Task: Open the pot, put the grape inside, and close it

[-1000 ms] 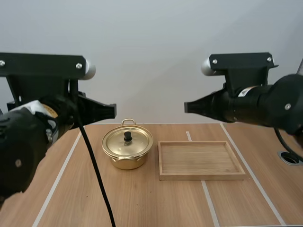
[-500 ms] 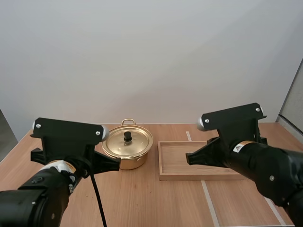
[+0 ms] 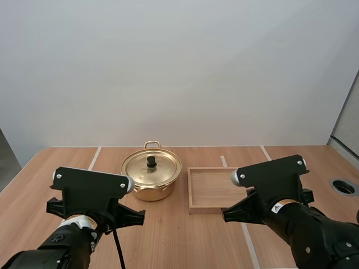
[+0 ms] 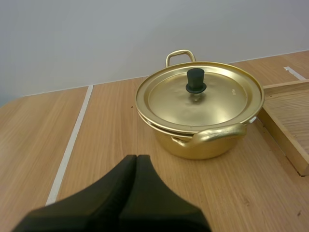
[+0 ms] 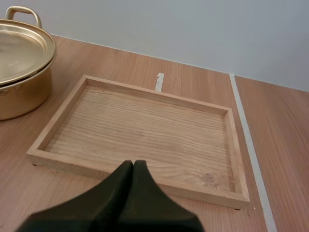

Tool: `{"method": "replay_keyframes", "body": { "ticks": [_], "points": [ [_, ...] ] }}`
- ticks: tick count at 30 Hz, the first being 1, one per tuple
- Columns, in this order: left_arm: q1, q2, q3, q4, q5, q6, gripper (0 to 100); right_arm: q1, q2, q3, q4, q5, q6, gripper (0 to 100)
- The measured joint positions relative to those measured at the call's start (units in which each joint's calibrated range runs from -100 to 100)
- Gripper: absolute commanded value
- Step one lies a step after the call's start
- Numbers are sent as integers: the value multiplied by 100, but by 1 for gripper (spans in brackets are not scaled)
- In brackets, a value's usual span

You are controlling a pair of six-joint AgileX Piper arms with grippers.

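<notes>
Hovering closed and empty, left gripper (image 4: 136, 157) faces the pot (image 4: 195, 149), right gripper (image 5: 133, 163) the tray (image 5: 145, 123)

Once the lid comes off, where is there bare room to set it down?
The wooden tray right of the pot lies bare. So does the table left of the pot, across the white line, and in front of both. Tightest spot: the narrow gap between pot and tray. The left gripper and right gripper are shut on nothing.
</notes>
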Motion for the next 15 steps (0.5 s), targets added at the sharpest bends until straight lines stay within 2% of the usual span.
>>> {"method": "replay_keyframes", "body": {
  "ticks": [10, 15],
  "points": [
    [0, -1360, 0, 0, -72, 10, 0, 0, 0, 68, 12, -312, 0, 0],
    [0, -1578, 0, 0, -142, 10, 0, 0, 0, 68, 35, -312, 0, 0]
  ]
}}
